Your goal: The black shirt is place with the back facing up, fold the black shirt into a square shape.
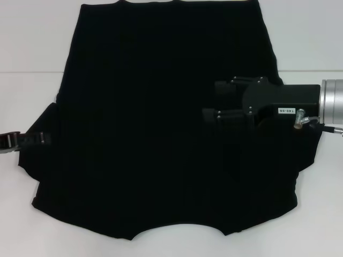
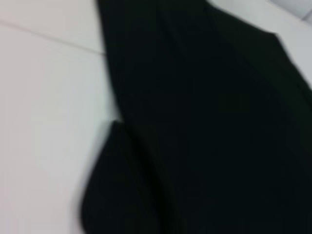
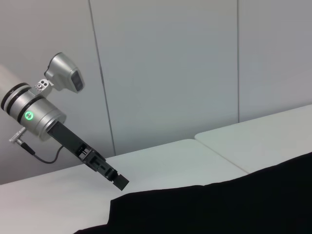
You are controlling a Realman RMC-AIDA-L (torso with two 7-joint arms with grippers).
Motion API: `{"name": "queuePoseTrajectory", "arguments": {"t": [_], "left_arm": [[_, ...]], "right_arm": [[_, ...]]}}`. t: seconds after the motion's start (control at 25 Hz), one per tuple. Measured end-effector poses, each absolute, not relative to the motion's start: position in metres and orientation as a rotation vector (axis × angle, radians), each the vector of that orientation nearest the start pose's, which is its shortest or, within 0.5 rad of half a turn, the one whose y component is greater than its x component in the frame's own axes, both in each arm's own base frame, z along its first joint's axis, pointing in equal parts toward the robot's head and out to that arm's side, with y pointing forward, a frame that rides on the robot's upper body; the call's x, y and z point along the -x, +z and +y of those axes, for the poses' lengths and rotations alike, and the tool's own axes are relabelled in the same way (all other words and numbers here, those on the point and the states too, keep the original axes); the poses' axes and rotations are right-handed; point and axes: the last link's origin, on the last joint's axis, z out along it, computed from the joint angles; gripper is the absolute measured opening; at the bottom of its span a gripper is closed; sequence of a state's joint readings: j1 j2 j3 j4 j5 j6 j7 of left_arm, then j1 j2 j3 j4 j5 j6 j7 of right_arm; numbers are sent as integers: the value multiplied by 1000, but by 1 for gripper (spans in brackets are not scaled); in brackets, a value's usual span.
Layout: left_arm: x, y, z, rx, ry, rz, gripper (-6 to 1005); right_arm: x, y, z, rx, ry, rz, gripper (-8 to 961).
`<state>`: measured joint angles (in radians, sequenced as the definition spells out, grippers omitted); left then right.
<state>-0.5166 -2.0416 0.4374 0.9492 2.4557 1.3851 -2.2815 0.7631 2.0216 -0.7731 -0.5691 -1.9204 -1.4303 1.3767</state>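
black shirt [image 1: 161, 123] spread flat; right gripper [image 1: 211, 104] over it parted; left gripper [image 3: 119, 183], unclear.

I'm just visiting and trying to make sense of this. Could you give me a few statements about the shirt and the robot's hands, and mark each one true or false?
1. The black shirt lies spread on a white table. True.
2. White lettering shows on the shirt. False: only plain black fabric is visible.
3. The right hand is over the shirt. True.
4. The left hand is at the shirt's middle. False: it is at the shirt's left edge.
5. The shirt is already folded into a square. False: it is still spread out.
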Motion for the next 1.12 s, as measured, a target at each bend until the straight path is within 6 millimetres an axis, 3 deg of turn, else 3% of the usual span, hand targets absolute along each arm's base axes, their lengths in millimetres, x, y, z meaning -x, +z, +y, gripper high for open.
{"name": "queuePoseTrajectory", "arguments": {"t": [0.28, 1.08, 1.12], "left_arm": [[353, 95, 351, 1834, -287, -1668, 892], [356, 78, 355, 1831, -251, -1714, 885], [356, 77, 355, 1840, -245, -1708, 841]], "right_arm": [[-192, 2, 400, 2749, 674, 374, 877], [-193, 2, 399, 2751, 677, 377, 877], [-193, 2, 398, 2752, 677, 378, 877]]}}
